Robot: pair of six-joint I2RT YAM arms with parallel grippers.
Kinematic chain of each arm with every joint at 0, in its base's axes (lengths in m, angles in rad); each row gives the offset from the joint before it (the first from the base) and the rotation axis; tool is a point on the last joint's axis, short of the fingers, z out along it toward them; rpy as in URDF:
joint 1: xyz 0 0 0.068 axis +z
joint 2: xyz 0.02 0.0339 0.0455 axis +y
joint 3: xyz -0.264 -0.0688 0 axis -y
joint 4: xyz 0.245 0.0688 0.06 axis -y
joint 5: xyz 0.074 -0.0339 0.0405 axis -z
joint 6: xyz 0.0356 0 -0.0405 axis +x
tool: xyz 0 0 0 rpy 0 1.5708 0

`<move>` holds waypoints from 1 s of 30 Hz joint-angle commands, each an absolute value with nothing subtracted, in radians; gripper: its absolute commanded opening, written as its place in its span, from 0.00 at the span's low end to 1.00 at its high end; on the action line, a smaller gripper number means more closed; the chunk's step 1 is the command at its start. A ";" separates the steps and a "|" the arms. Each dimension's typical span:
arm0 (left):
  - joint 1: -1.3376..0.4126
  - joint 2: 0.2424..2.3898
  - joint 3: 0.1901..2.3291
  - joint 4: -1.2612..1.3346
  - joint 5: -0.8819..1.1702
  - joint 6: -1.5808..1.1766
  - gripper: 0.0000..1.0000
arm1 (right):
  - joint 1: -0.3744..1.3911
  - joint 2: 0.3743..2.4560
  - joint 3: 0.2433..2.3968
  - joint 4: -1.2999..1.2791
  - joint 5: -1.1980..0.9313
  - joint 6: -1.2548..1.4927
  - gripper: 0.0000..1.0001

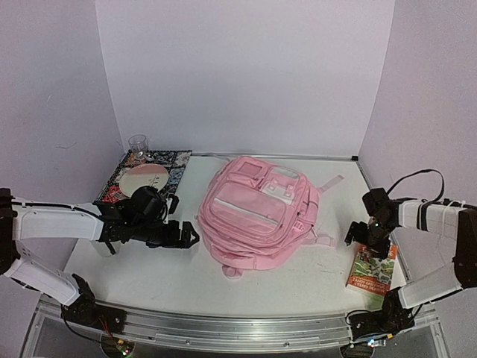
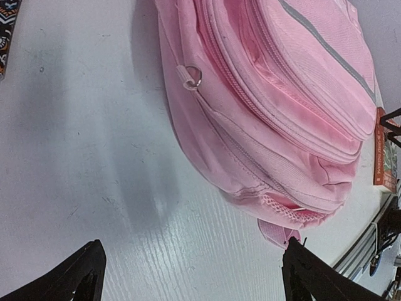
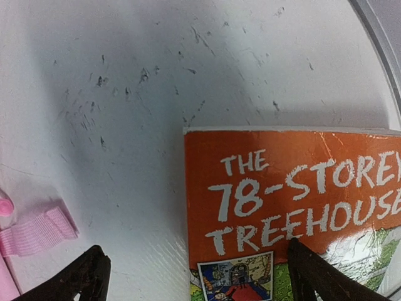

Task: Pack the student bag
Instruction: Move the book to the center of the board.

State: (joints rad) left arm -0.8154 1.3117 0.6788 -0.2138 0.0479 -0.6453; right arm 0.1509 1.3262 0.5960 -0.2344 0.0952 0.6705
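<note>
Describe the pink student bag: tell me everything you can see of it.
The student bag is a large, soft backpack of pale-pink fabric, lying flat, front up, in the middle of the white table. Several zipped pockets cross its front, one with a pale grey strip; the visible zips look closed, and one carries a metal ring pull. A small loop sticks out at its near end; a strap trails off to the right. Only the table touches it.

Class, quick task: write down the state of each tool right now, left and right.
Left tool: open, holding nothing, beside the student bag.
Right tool: open, holding nothing, over the edge of the orange book.
</note>
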 commanded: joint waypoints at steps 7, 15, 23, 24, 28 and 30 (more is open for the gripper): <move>-0.824 1.319 0.729 -0.169 0.098 -0.620 1.00 | 0.292 1.460 0.597 -0.024 -0.209 0.761 0.98; -0.825 1.335 0.732 -0.167 0.080 -0.659 1.00 | 0.509 1.601 0.884 0.045 -0.231 0.811 0.98; -0.825 1.360 0.777 -0.176 0.066 -0.701 1.00 | 0.465 1.518 0.992 -0.179 -0.097 0.581 0.98; -0.824 1.360 0.782 -0.177 0.064 -0.698 1.00 | 0.437 1.496 0.978 -0.206 -0.086 0.557 0.98; -0.824 1.371 0.795 -0.179 0.064 -0.682 1.00 | 0.255 1.391 0.840 -0.219 -0.121 0.491 0.98; -0.824 1.379 0.800 -0.179 0.074 -0.682 0.99 | 0.179 1.358 0.785 -0.218 -0.122 0.466 0.98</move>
State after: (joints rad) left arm -0.8204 1.3644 0.7483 -0.2000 0.0763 -0.6855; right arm 0.3150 1.4329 0.8909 -0.1014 -0.1421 0.5646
